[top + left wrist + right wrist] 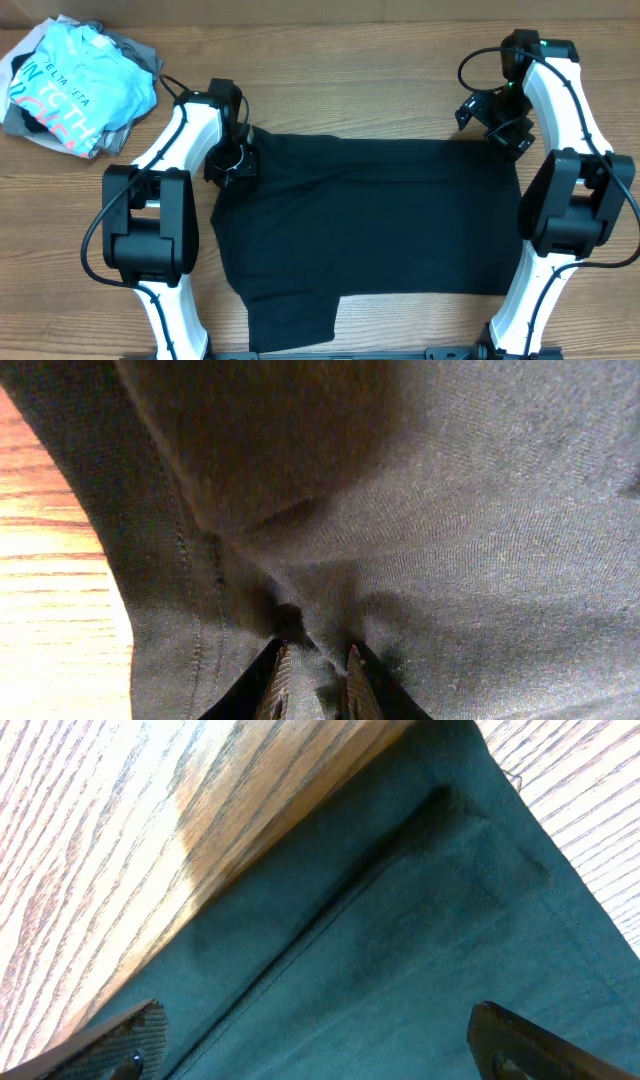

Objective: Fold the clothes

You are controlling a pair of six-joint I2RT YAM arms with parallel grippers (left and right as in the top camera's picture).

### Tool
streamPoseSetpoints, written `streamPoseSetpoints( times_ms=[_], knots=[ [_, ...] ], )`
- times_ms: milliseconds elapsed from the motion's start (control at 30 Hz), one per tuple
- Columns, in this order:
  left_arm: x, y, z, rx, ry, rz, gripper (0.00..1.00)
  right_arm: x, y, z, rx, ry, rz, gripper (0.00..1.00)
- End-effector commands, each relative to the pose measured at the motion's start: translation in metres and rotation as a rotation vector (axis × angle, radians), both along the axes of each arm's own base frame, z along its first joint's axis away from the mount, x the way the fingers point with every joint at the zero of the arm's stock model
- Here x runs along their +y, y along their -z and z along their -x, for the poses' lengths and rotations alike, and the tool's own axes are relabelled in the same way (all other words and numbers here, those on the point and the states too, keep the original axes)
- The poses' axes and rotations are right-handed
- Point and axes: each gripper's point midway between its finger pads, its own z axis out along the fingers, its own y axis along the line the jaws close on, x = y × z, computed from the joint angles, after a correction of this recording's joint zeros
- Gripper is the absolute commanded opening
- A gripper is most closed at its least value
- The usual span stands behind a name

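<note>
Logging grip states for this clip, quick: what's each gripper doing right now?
Left gripper: part open at the black T-shirt, fabric not yet pinched between its jaws.
Right gripper: open over the T-shirt's edge, holding nothing.

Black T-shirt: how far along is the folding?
Done: black T-shirt lies spread flat on the table. In hand: left gripper is part open at one far corner, not yet gripping; right gripper hangs open over the other, not gripping. Left: the folds themselves.

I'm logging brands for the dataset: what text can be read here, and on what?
"ELTA" and "ETA", dark, on the blue T-shirt; cut off by folds.
"IN T", white, same shirt; the rest is too crumpled to read.
On the black T-shirt no text shows.
</note>
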Motion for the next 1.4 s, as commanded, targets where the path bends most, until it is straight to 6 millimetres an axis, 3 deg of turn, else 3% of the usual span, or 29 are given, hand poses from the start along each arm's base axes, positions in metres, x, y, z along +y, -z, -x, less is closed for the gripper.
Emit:
streamPoseSetpoints(
  times_ms=[0, 400, 633, 833, 933, 1167, 1367],
  knots=[
    [0.003, 0.003, -0.001, 0.009, -0.016, -0.018, 0.24, -0.001, -0.012, -0.002, -0.032, -0.004, 0.009, 1.0],
    [0.007, 0.018, 0.012, 0.036, -0.044, -0.043, 0.24, -0.001, -0.012, -0.002, -0.032, -0.004, 0.009, 1.0],
    [0.006, 0.019, 0.007, 0.017, -0.044, -0.04, 0.24, -0.001, -0.012, -0.002, -0.032, -0.004, 0.008, 1.0],
    [0.007, 0.019, 0.009, 0.022, -0.044, -0.041, 0.04, -0.001, -0.012, -0.002, -0.033, -0.004, 0.009, 1.0],
    [0.008, 0.018, 0.011, 0.035, -0.051, -0.044, 0.04, -0.001, -0.012, -0.002, -0.033, -0.004, 0.009, 1.0],
    [0.008, 0.003, 0.016, 0.075, -0.074, -0.052, 0.04, -0.003, -0.012, 0.004, -0.009, 0.017, 0.018, 1.0],
    [0.008, -0.025, 0.018, 0.057, -0.088, -0.051, 0.04, -0.005, -0.023, 0.008, -0.012, 0.062, 0.03, 1.0]
  ],
)
